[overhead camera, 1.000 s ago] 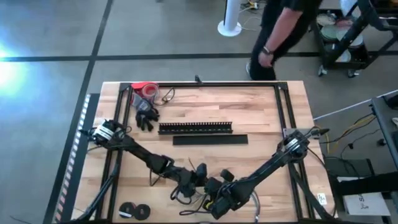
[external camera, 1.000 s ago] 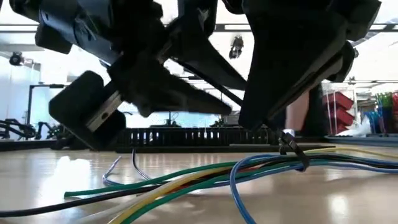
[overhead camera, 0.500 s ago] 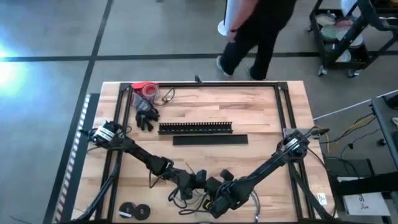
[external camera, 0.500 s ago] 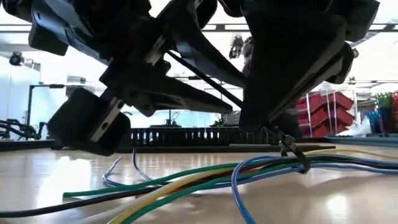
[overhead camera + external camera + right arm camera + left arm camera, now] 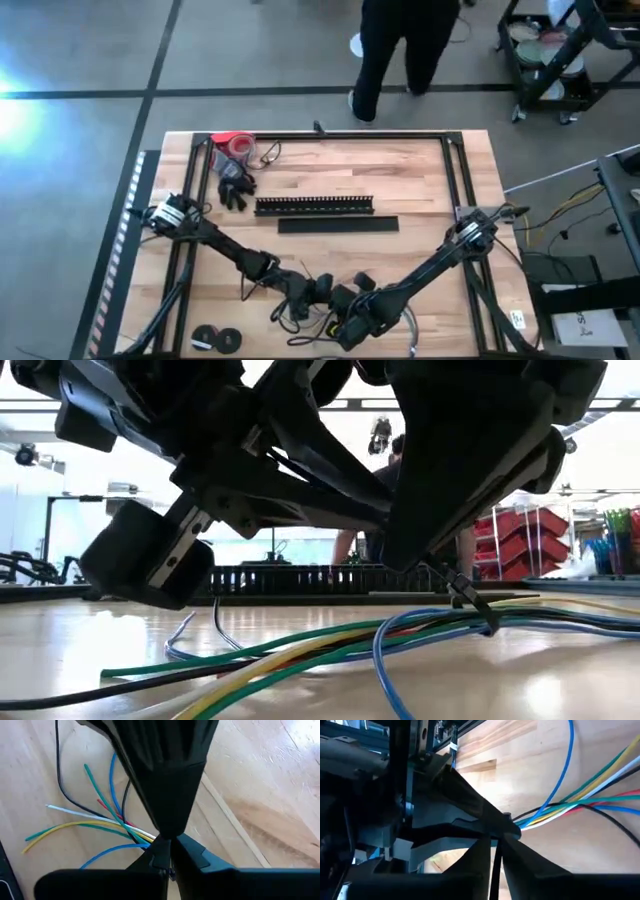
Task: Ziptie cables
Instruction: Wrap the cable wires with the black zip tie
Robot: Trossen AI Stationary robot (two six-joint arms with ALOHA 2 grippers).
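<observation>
Both pincers meet low over the near edge of the counter (image 5: pixel 420 190), where the cables (image 5: pixel 300 650) lie fanned out in green, yellow, blue, white, red and black, gathered at one spot by a black ziptie (image 5: pixel 470 600). The right pincer (image 5: pixel 162 851) is clenched on the ziptie at the bundle. The left pincer (image 5: pixel 496 862) is closed on the ziptie's thin black tail right beside it

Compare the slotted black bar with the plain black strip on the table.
The slotted bar has comb-like teeth along its length; the plain strip is flat and smooth. The bar lies nearer the table's far edge and extends farther left; the strip sits nearer the arms. Both are black, straight, and lie parallel, untouched.
</observation>
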